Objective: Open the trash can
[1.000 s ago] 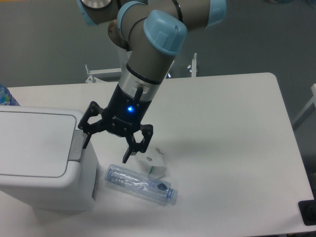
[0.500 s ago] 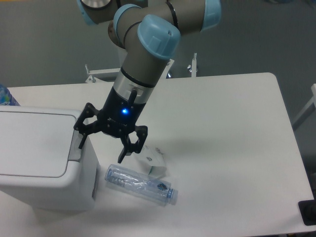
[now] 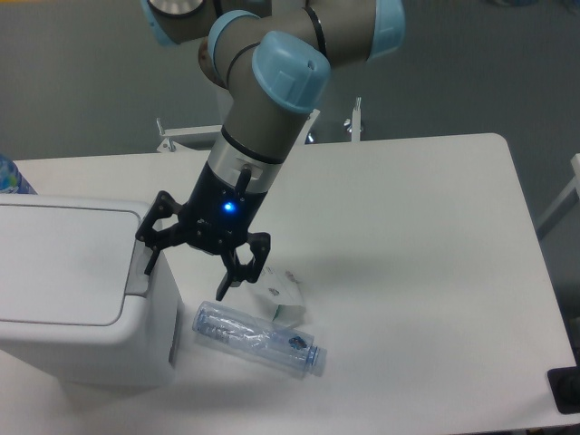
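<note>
White surface (image 3: pixel 408 208) against a grey floor. At its left edge sits the trash can (image 3: pixel 77 294), lid shut. The gripper (image 3: pixel 186 272) hovers beside its grey push tab (image 3: pixel 140 265), jaws spread wide and empty, seemingly positioned to press it. A clear bottle (image 3: pixel 258 339) lies nearby.

trash can (image 3: pixel 72 299): white all over, with a grey push tab on the rim
claw (image 3: pixel 186 276): black, a blue light glowing above it
arm (image 3: pixel 272 100): grey with pale blue caps
bottle (image 3: pixel 258 338): clear
worktop (image 3: pixel 417 272): plain white
floor (image 3: pixel 82 82): dull grey
</note>
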